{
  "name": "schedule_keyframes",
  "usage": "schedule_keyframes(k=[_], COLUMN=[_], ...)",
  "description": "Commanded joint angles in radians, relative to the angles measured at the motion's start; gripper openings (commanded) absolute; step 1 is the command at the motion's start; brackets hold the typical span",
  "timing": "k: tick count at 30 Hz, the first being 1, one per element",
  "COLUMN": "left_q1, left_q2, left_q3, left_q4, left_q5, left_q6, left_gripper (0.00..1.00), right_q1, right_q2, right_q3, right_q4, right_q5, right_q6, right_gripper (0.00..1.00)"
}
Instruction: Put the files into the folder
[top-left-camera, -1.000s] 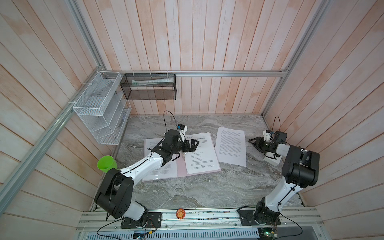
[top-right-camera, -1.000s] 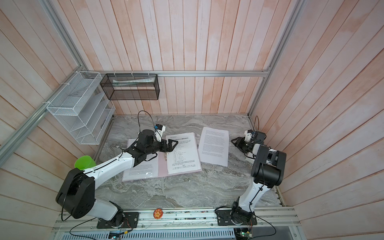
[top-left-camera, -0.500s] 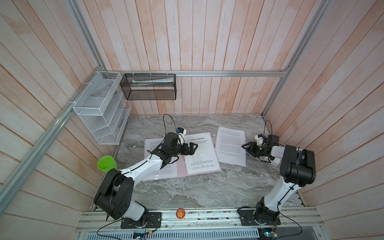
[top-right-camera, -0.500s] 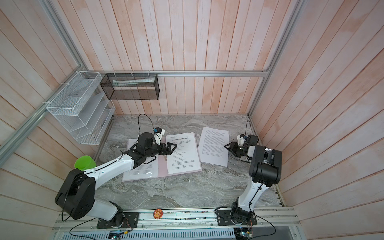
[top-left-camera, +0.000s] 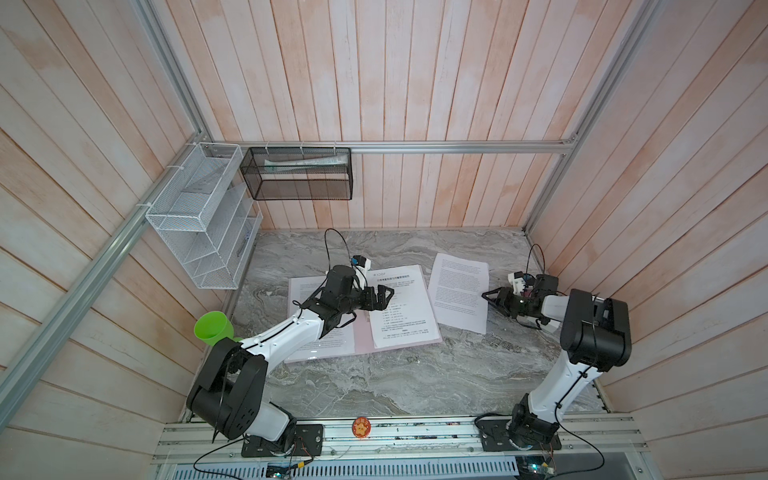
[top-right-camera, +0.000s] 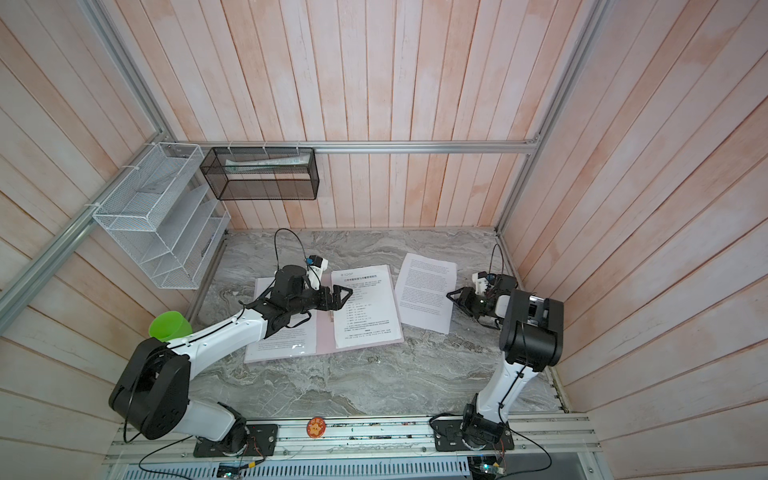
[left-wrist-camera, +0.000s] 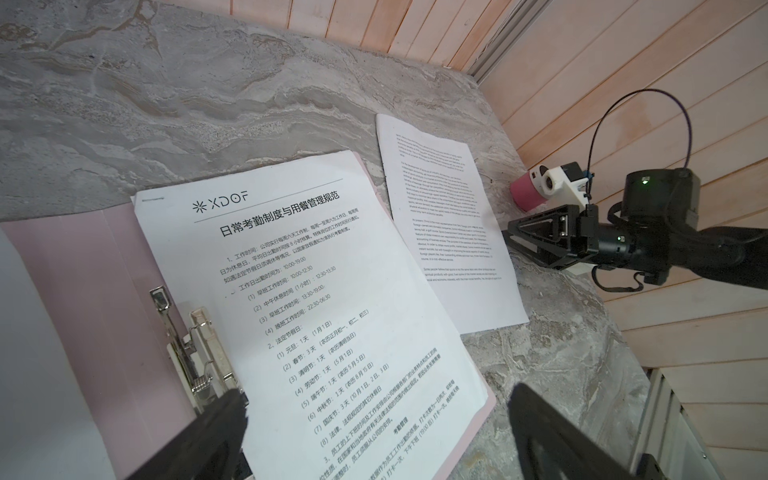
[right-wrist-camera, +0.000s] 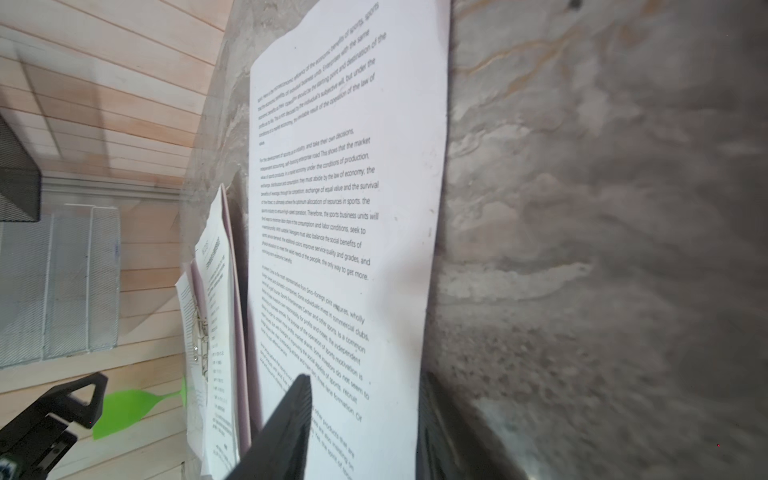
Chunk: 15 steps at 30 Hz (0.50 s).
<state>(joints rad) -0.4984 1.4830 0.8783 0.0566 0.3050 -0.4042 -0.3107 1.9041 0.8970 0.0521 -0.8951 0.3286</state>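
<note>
Now your left tool (top-left-camera: 384, 296) is hovering wide open over the folder (top-left-camera: 362, 338) lying open on the bench (top-left-camera: 395, 382); your right tool (top-left-camera: 487, 296), half open, is straddling an edge of the loose sheet (top-left-camera: 457, 291)

Items as I see them from here:
- The folder (top-left-camera: 360, 336) lies open on the table (top-left-camera: 415, 382), left of centre, with the clip (left-wrist-camera: 195, 353) at its spine.
- The left-cover sheet (top-left-camera: 328, 347) lies partly under my left arm.
- The right-cover sheet (top-left-camera: 401, 316) lies below my left gripper (top-left-camera: 387, 298).
- The loose sheet (top-left-camera: 459, 297) is on the table just right of the folder, with my right gripper (top-left-camera: 489, 299) at its right edge.
- The cup (top-left-camera: 212, 328) is at the table's left edge.
- The wire rack (top-left-camera: 199, 220) is on the left wall.
- The mesh basket (top-left-camera: 299, 178) is on the back wall.
</note>
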Motion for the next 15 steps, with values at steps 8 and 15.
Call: schedule_keyframes(k=[8,15], left_q1=[0.005,0.004], left_q2=[0.024,0.052], left_q3=[-0.018,-0.027], left_q4=[0.054,0.081], left_q5=[0.034,0.045], left_q6=[-0.018,-0.017], left_gripper=[1.00,1.00], right_q1=[0.067,0.143], right_q2=[0.101,0.155], right_q3=[-0.064,-0.042], right_q4=[0.192,0.290], right_q5=[-0.150,-0.121], right_q6=[0.180,0.280], right_gripper=[0.43,0.41])
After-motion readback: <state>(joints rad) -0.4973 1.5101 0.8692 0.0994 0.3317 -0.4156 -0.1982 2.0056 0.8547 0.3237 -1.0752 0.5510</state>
